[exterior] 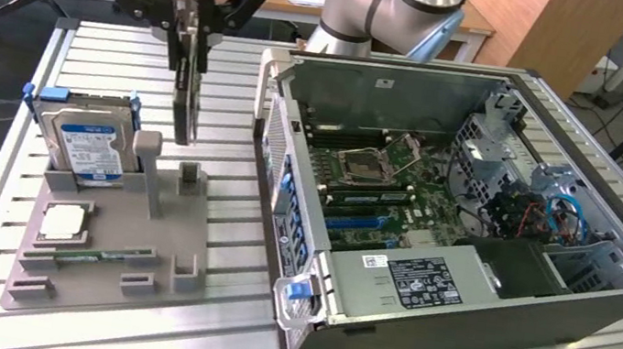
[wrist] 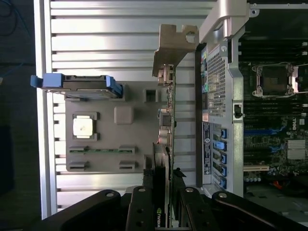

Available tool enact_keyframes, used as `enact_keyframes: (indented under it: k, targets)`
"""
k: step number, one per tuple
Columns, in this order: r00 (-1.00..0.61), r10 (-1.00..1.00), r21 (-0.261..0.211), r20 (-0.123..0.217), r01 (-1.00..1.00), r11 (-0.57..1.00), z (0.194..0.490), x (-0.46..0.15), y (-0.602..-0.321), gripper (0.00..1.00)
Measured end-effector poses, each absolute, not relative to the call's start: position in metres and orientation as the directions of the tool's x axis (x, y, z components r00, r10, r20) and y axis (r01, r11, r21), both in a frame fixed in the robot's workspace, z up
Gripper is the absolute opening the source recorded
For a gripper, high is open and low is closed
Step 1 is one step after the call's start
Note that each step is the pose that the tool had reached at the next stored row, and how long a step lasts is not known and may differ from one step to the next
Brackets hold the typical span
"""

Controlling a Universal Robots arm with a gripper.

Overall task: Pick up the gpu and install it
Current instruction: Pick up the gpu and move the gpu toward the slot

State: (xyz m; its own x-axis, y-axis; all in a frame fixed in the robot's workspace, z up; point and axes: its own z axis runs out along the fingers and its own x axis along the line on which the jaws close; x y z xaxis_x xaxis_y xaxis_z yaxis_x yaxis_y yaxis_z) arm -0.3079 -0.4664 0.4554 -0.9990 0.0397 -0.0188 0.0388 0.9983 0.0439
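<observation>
One step of two looks done: the gripper point(exterior: 192, 22), clamped on the graphics card point(exterior: 187, 96), holds it on edge above the gray parts tray point(exterior: 167, 227), to the exterior view's left of the open computer case point(exterior: 472, 337), with fitting it inside not yet done.

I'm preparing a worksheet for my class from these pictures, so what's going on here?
A robot arm's hand is clamped on the gpu, holding the card on edge above the grey parts holder on the slatted table. The card hangs between the hard drive standing in the holder and the open computer case, apparently clear of both. It is not yet installed in the case.
</observation>
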Motion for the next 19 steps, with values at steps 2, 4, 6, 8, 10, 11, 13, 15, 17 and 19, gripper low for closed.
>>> enact_keyframes:
  k: [2, 4, 6, 8, 10, 11, 13, 15, 17, 19]
  targets:
    - [-0.999, 0.04, 0.044, -0.019, 0.039, 0.998, 0.455, -0.3, -0.466, 0.26]
    - [-0.999, 0.04, 0.044, -0.019, 0.039, 0.998, 0.455, -0.291, -0.466, 0.26]
    - [-0.999, 0.04, 0.044, -0.019, 0.039, 0.998, 0.455, -0.282, -0.466, 0.26]
    - [-0.999, 0.04, 0.044, -0.019, 0.039, 0.998, 0.455, -0.273, -0.466, 0.26]
    - [-0.999, 0.04, 0.045, -0.019, 0.039, 0.998, 0.455, -0.264, -0.467, 0.26]
    - [-0.999, 0.04, 0.045, -0.019, 0.039, 0.998, 0.455, -0.259, -0.466, 0.26]
    - [-0.999, 0.04, 0.045, -0.019, 0.039, 0.998, 0.455, -0.251, -0.466, 0.26]
    - [-0.999, 0.04, 0.045, -0.019, 0.039, 0.998, 0.455, -0.241, -0.467, 0.26]
    - [-0.999, 0.04, 0.046, -0.018, 0.039, 0.998, 0.455, -0.232, -0.466, 0.26]
    - [-0.999, 0.04, 0.046, -0.018, 0.039, 0.998, 0.455, -0.223, -0.467, 0.26]
